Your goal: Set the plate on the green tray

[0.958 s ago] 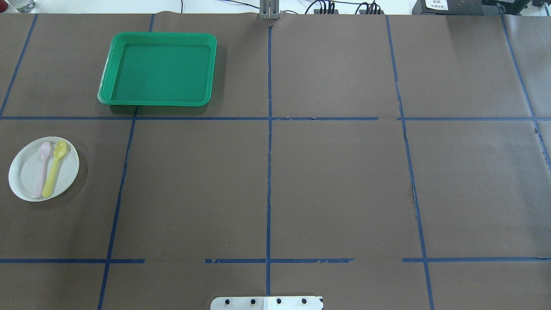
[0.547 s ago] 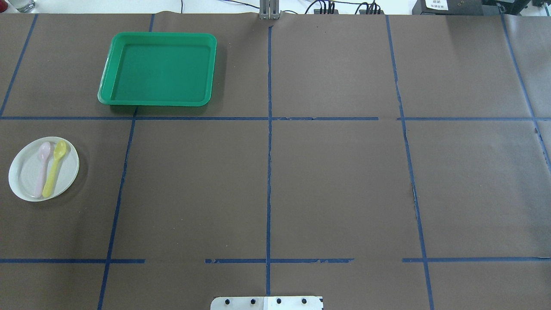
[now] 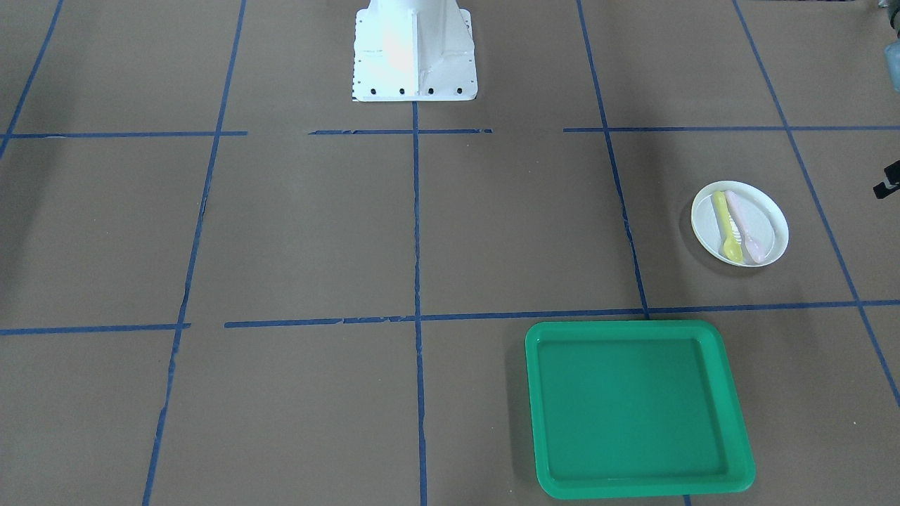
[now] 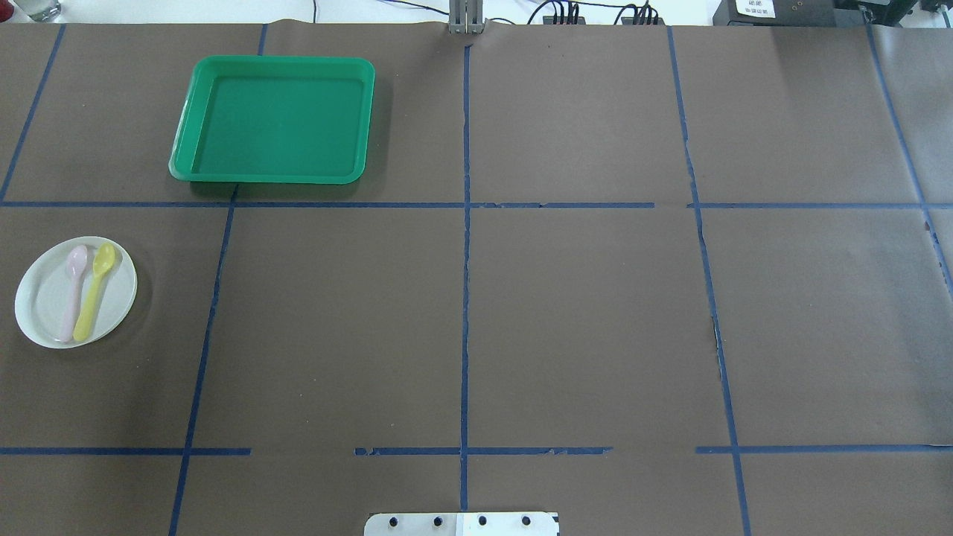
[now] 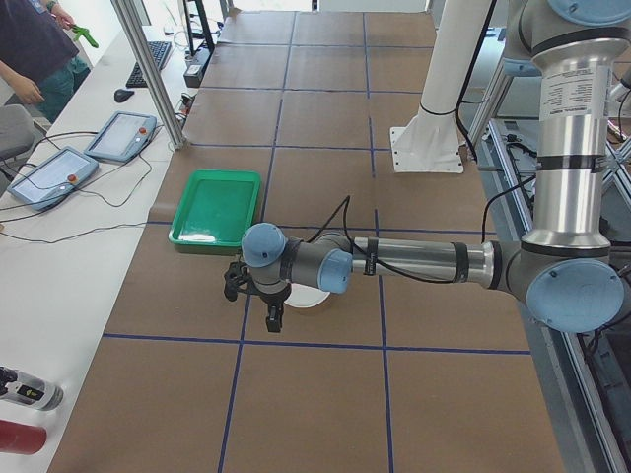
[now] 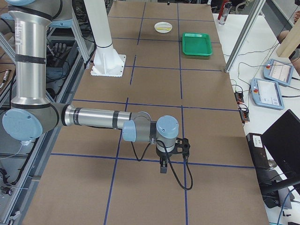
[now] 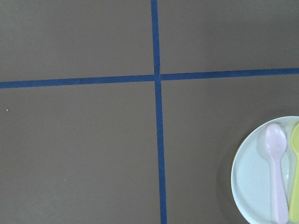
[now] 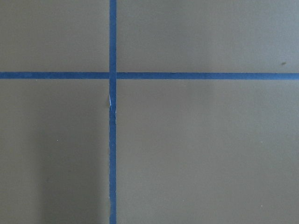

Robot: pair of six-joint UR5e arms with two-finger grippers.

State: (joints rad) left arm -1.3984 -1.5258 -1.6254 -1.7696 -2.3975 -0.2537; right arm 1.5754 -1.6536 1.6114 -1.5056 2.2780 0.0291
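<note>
The white plate lies at the table's left edge and carries a pink spoon and a yellow spoon. It also shows in the front view and at the lower right of the left wrist view. The green tray lies empty further back; it also shows in the front view. My left gripper hangs above the table beside the plate and shows in the left side view, its tip also at the front view's right edge. My right gripper hangs far from both. I cannot tell whether either is open or shut.
Brown paper with blue tape lines covers the table. The robot's white base stands at the near edge. Teach pendants and cables lie on the white bench beyond the tray. A person stands at that bench.
</note>
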